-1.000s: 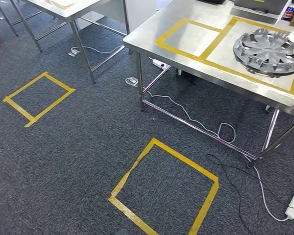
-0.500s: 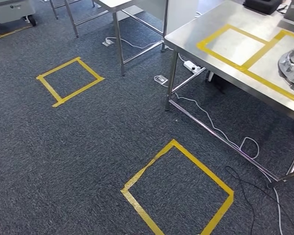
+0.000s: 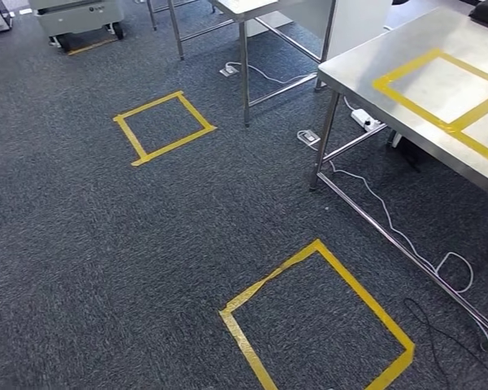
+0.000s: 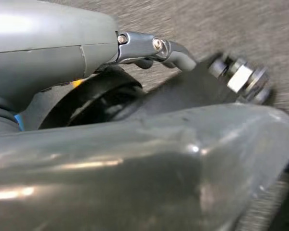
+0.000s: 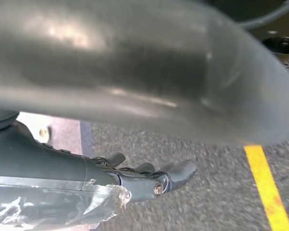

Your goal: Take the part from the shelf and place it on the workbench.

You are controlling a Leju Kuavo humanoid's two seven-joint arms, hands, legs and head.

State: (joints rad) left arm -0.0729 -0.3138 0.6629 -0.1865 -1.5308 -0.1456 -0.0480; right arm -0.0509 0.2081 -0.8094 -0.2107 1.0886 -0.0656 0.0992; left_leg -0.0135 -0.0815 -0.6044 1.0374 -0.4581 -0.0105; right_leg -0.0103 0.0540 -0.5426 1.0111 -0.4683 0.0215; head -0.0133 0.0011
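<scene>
**Grey carpet, yellow tape, steel benches**

Grey carpet (image 3: pixel 106 244) underfoot, marked with two yellow tape squares: the nearer (image 3: pixel 318 321) close below, the farther (image 3: pixel 162 126) well apart toward a second steel table (image 3: pixel 254 8); stainless workbench (image 3: pixel 376 65) at the right, carrying yellow tape rectangles (image 3: pixel 437 89) on its top; white cable (image 3: pixel 401 236) trailing under its lower rail, white power strip (image 3: pixel 365 120) lying on the carpet beneath; grey wheeled cabinet (image 3: pixel 79 15) at the far edge.

Left hand (image 4: pixel 154 48) seen close over blurred carpet, fingers extended with nothing between them, so spread and empty; right hand (image 5: pixel 150 180) likewise over carpet beside a yellow tape stripe (image 5: pixel 268 187), fingers stretched out and holding nothing.

Cannot tell where the part lies.
</scene>
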